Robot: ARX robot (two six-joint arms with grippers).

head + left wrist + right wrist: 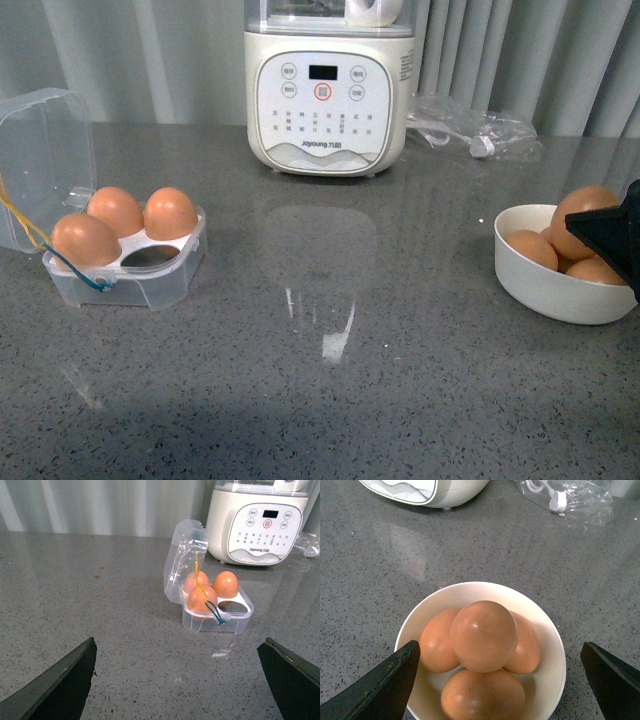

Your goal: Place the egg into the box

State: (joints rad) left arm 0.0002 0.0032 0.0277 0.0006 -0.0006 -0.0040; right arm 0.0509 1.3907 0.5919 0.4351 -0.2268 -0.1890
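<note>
Though wide open and empty, right claw (500, 649) above bowl (470, 586) and top egg (484, 635), left claw (180, 644) likewise toward box (236, 622).

A cream Joyoung kitchen appliance (327, 110) with a button panel stands mid-way along the far edge of the grey speckled desk (400, 400), a crumpled clear plastic bag (480, 128) beside it toward the far right corner, a round white bowl (545, 290) at the right edge, and a pale curtain (150, 50) behind.
</note>
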